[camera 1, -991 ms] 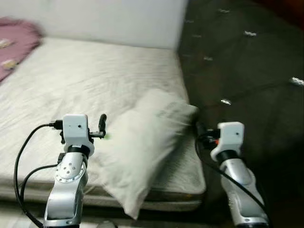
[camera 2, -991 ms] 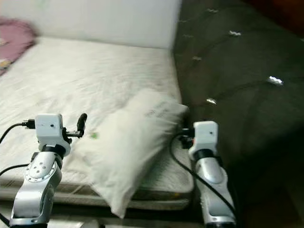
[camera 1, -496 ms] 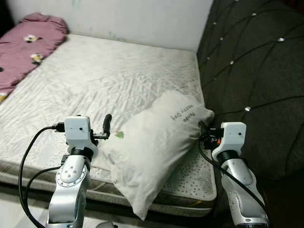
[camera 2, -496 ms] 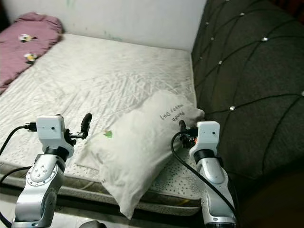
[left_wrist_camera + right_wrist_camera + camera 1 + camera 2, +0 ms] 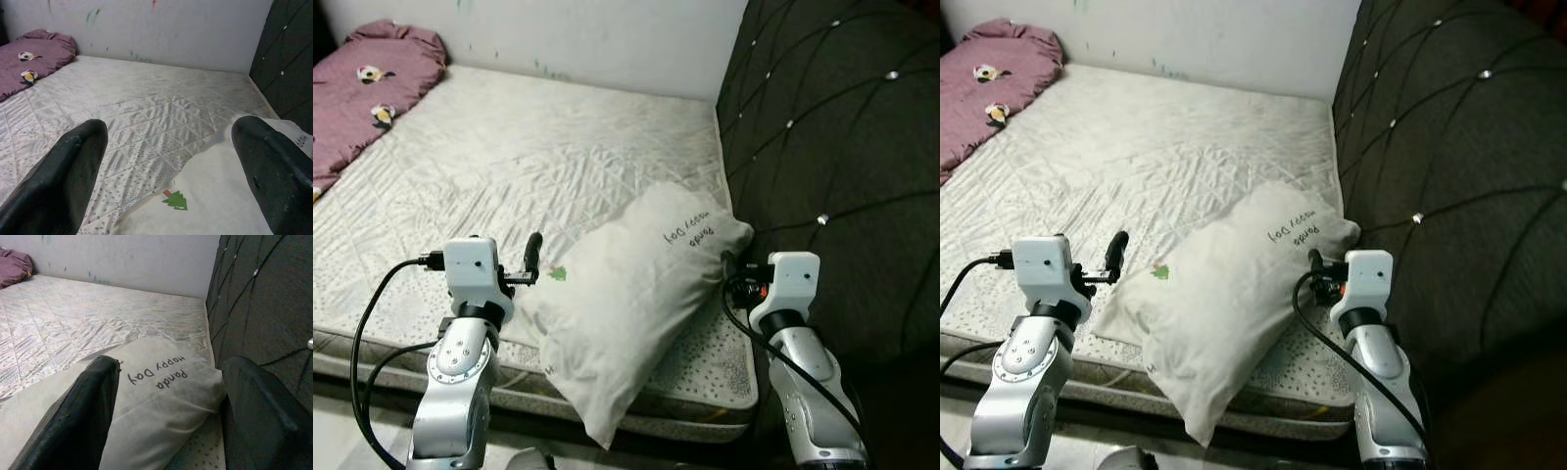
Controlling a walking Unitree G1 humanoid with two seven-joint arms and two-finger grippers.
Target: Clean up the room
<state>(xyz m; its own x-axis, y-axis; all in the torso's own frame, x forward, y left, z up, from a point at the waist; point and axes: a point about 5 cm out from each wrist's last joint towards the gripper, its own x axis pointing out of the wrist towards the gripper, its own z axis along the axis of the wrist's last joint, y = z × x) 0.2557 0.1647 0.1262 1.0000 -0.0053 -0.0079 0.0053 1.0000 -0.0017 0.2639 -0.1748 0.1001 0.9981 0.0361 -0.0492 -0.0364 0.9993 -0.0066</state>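
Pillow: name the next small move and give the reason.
Probably ease both grippers forward and inward onto the pillow. It hangs over the mattress front edge, the left gripper sits open beside its left corner, the right gripper open at its headboard-side corner, and neither grips it yet.

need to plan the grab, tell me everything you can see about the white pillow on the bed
The white pillow is a soft, puffy fabric cushion, creased. It lies diagonally on the quilted mattress, one corner near the dark tufted headboard, the opposite corner hanging over the mattress's near edge. It bears a small green tree print and the handwritten words "Panda Happy Day". The left gripper and right gripper, both open, sit at its two sides.
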